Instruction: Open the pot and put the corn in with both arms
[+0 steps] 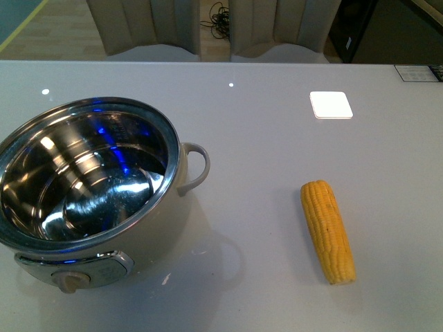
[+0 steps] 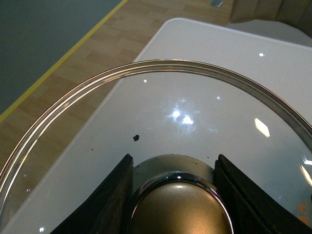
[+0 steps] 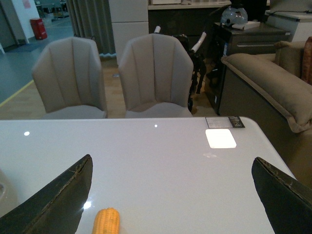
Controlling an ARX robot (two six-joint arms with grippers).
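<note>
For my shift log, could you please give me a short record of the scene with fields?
pot: open, empty, left of the corn
lid: off the pot, held by its knob
left gripper: shut on the knob
corn: lying on the table, untouched
right gripper: open, above the table near the corn

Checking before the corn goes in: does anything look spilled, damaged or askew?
Nothing serious. The pot stands open and empty, the corn lies whole on the table. Only a small white fleck lies beside the pot's base.
</note>
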